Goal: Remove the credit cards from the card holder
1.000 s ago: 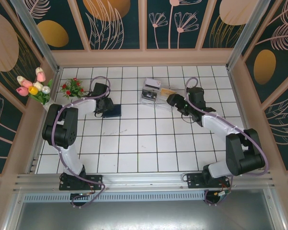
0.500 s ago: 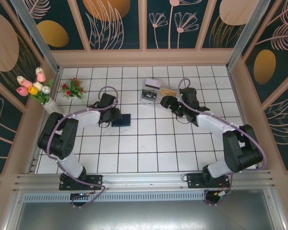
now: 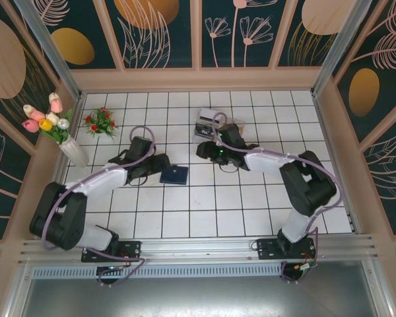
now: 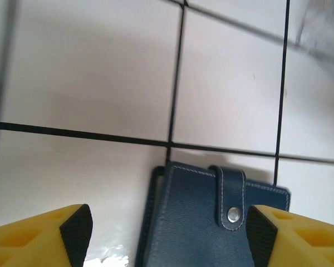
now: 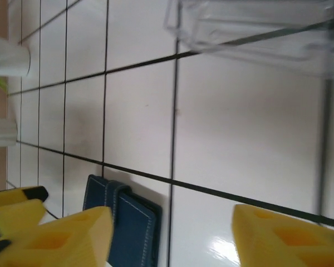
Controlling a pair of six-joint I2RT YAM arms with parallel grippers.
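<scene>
The card holder [image 3: 174, 174] is a dark navy wallet lying closed on the white tiles, its strap fastened by a metal snap [image 4: 232, 213]. No credit cards show; the closed cover hides whatever is inside. My left gripper [image 3: 158, 165] sits at the holder's left edge. In the left wrist view it [image 4: 167, 236] is open, with the yellow fingers [image 4: 72, 233] wide apart on either side of the holder [image 4: 211, 222]. My right gripper [image 3: 204, 150] hovers open up and to the right of it. Its fingers [image 5: 284, 233] hold nothing, and the holder [image 5: 128, 222] lies by its left finger.
A clear plastic tray [image 3: 206, 123] stands behind the right gripper and shows at the top of the right wrist view [image 5: 256, 28]. A vase of tulips [image 3: 49, 122] and red flowers [image 3: 100, 122] stand at the far left. Wooden walls enclose the tiled floor.
The card holder has slid rightward and toward the near edge together with the left gripper. The right gripper has swung left from beside the tray toward the holder.
</scene>
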